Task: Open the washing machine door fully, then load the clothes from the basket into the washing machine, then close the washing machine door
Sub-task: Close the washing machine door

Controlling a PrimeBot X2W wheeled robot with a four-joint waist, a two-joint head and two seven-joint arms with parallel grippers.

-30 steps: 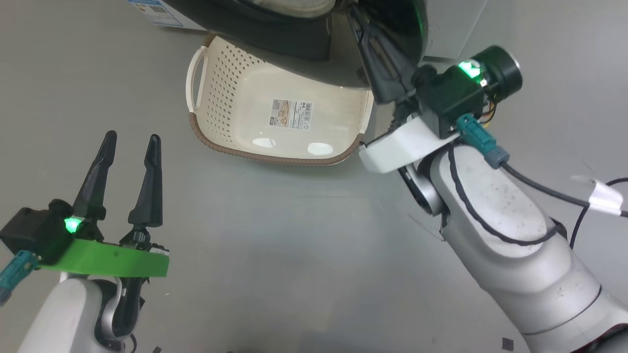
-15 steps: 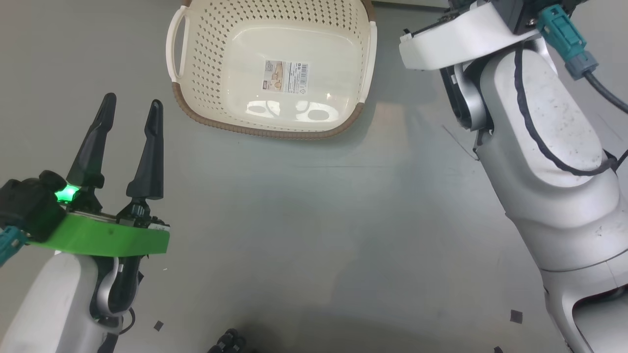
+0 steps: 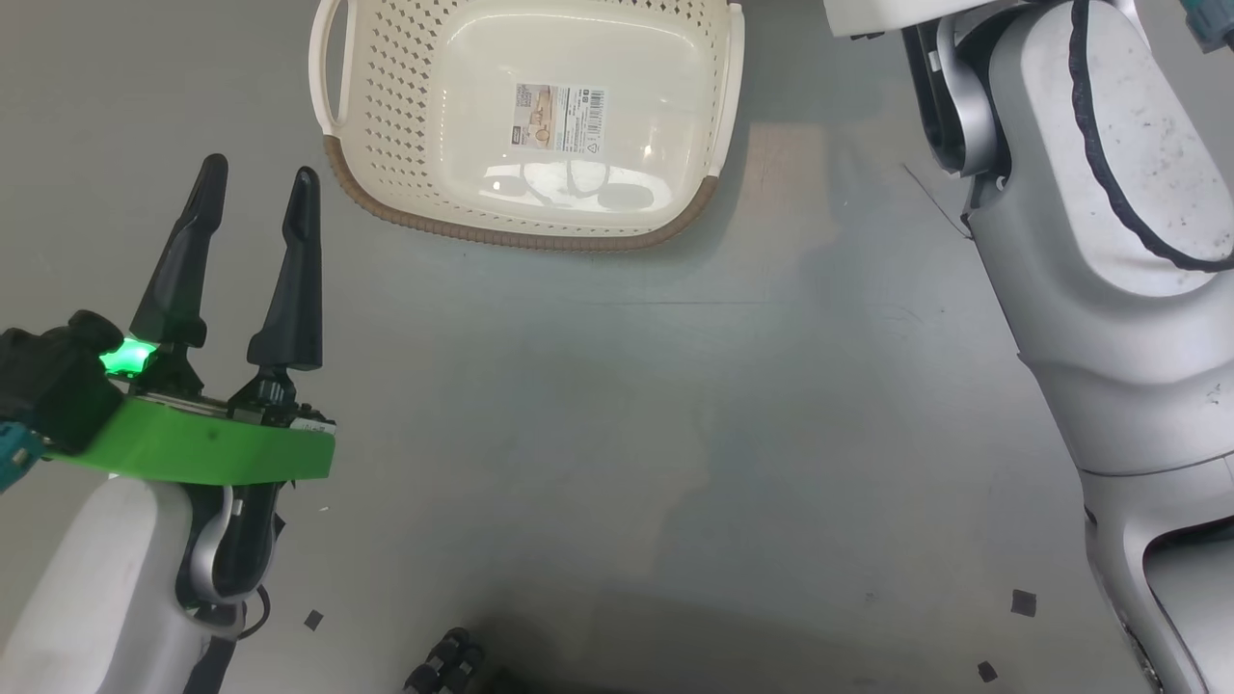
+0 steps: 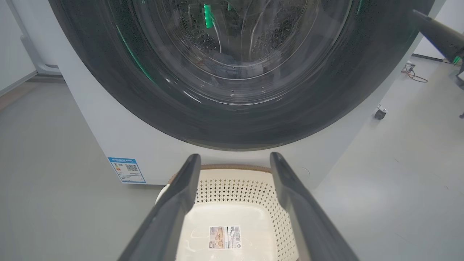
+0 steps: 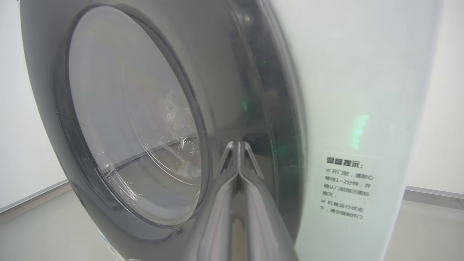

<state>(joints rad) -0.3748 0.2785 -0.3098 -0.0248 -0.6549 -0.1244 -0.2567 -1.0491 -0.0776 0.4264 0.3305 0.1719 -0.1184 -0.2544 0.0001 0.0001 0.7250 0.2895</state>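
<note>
The cream basket [image 3: 386,116] sits on the floor with nothing in it but its label; it also shows in the left wrist view [image 4: 232,188]. Just behind it stands the washing machine [image 4: 108,137], with the washing machine door [image 4: 326,108] lying flat against its front. A dim bluish patch behind the glass [image 4: 223,59] may be the clothes; I cannot tell. My left gripper [image 3: 260,170] hovers open and empty to the basket's near left. My right gripper [image 5: 239,144] is shut, with its tips at the door's black rim [image 5: 261,108]. One of its fingers [image 4: 435,30] shows beside the door.
My right forearm [image 3: 1109,241] runs up the right side of the head view. A blue sticker [image 4: 127,169] is low on the machine's front, and a caster [image 4: 379,113] and a cable [image 4: 413,72] lie at its right. Grey floor [image 3: 627,434] spreads around.
The head view has shifted, and the basket now sits higher in it. The door's black rim no longer overlaps the basket, and the right gripper has passed the top edge. The left gripper is unchanged.
</note>
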